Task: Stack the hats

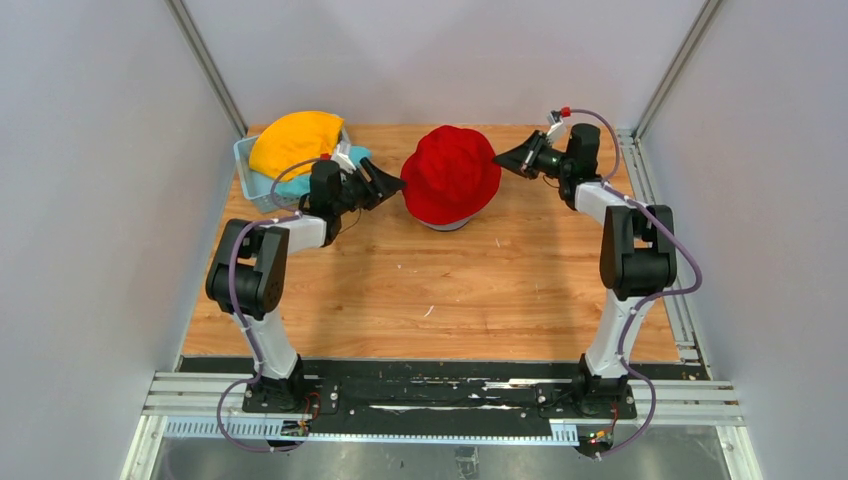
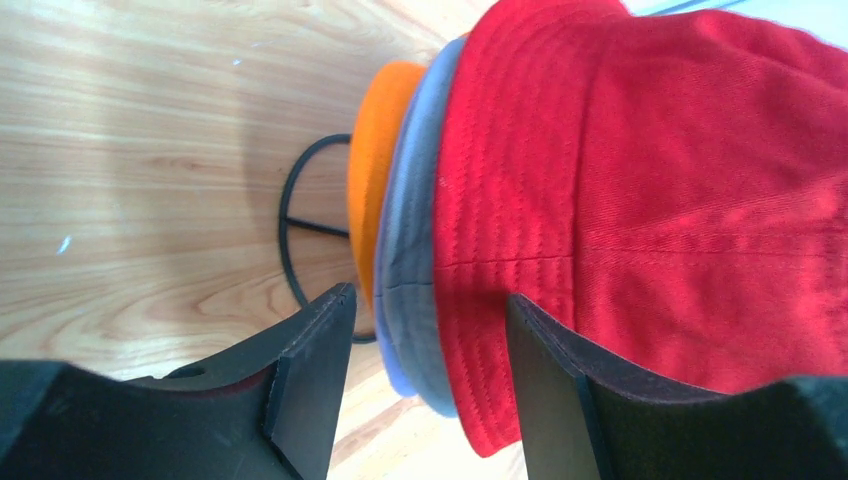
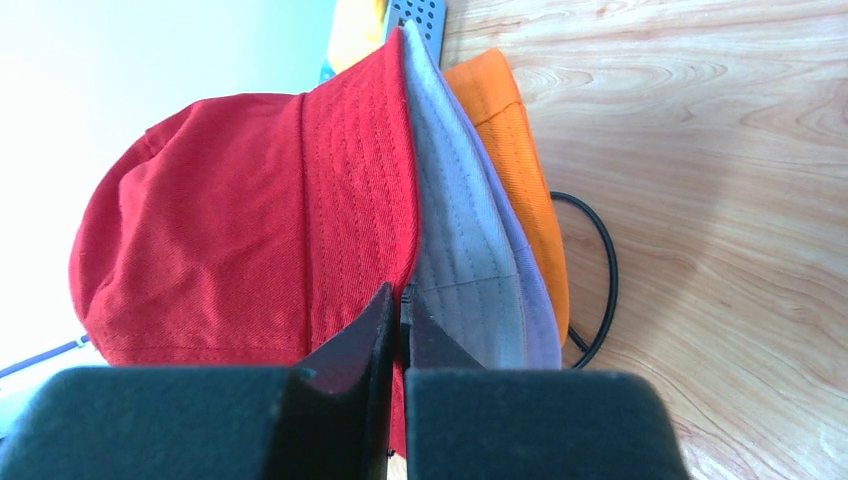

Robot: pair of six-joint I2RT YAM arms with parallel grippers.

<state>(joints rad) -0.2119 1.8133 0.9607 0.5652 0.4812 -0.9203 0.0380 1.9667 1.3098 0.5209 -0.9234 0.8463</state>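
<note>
Two end effectors face the red hat (image 1: 450,175) from opposite sides; it tops the stack (image 2: 410,230) directly ahead of each. Left end effector (image 1: 392,183) is open, fingers (image 2: 310,380) straddling the stacked brims. Right end effector (image 1: 508,158) is closed at the red brim; pinch unconfirmed.

We see two arms of one build. The left arm (image 1: 262,262) and the right arm (image 1: 632,250) both have rounded white links joined by bulky black joint housings, and each rises from a black base (image 1: 272,392). A purple-grey cable (image 1: 695,268) loops along each arm. A small red cap (image 1: 566,110) tops the right wrist. The left gripper (image 1: 393,186) and right gripper (image 1: 503,160) are black, with flat, wedge-shaped matte fingers (image 2: 310,375).
</note>
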